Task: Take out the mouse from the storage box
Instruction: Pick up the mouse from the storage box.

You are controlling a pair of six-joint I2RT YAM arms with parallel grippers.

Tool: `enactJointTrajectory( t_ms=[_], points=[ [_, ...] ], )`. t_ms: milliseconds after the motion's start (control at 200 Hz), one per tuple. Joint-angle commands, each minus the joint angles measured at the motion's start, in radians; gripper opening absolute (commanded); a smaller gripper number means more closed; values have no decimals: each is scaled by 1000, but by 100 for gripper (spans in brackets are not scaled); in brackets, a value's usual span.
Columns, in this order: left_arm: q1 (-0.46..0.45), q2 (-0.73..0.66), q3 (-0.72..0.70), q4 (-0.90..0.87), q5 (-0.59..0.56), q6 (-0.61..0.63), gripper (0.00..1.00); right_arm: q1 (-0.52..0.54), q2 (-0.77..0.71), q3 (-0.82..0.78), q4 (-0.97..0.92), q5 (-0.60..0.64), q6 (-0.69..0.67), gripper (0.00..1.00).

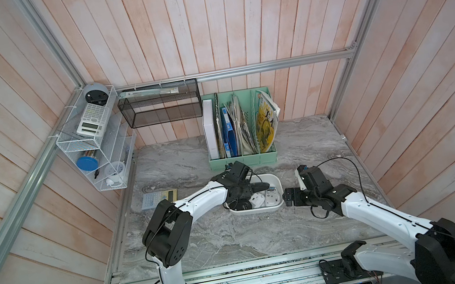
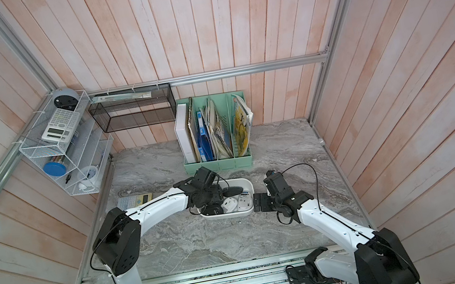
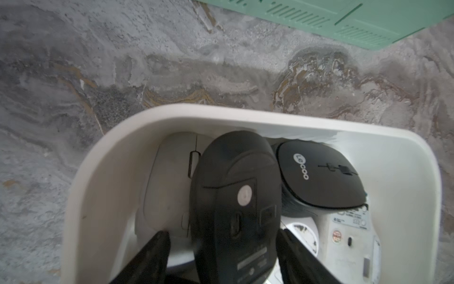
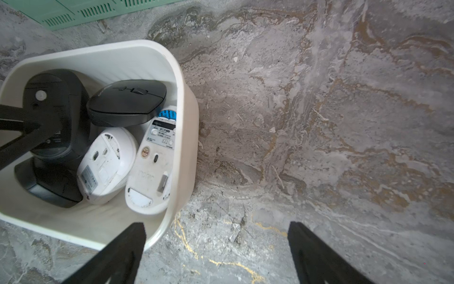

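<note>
The white storage box (image 1: 258,209) (image 2: 232,214) sits mid-table and holds several mice, black and white. My left gripper (image 1: 256,188) (image 3: 222,234) reaches into it, jaws straddling a black mouse (image 3: 235,196) (image 4: 56,110) that lies underside up. One finger (image 3: 290,246) touches the mouse's side; a narrow gap shows at the other finger (image 3: 157,246). A black Lecoo mouse (image 3: 319,177) and two upturned white mice (image 4: 105,162) (image 4: 152,167) lie beside it. My right gripper (image 1: 290,198) (image 4: 216,226) stands open and empty at the box's right end, just outside the rim (image 4: 186,123).
A mint-green file holder (image 1: 243,159) full of books stands behind the box. A calculator (image 1: 159,198) lies on the table to the left. A black mesh basket (image 1: 160,104) and a white wire rack (image 1: 95,146) hang on the walls.
</note>
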Motion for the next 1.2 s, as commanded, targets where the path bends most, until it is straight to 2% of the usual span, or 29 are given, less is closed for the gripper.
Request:
enactJointTrajectory(
  t_ms=[0, 300, 590, 730, 945, 1045, 1195],
  points=[
    [-1, 50, 22, 52, 69, -13, 72, 5, -7, -6, 9, 18, -14, 98],
    [-2, 104, 21, 151, 160, -50, 66, 5, -5, -13, 15, 21, -12, 98],
    [-8, 135, 31, 172, 167, -75, 56, 5, -5, -18, 16, 24, -11, 98],
    [-8, 157, 25, 203, 190, -108, 56, 6, -3, -18, 18, 25, -9, 98],
    [-13, 167, 25, 219, 163, -141, 56, 5, -5, -18, 18, 24, -8, 97],
    [-17, 155, 11, 241, 141, -157, 50, 5, -5, -19, 19, 23, -8, 98],
    [-28, 146, -1, 295, 144, -178, 47, 5, -5, -19, 19, 23, -6, 97]
  ],
)
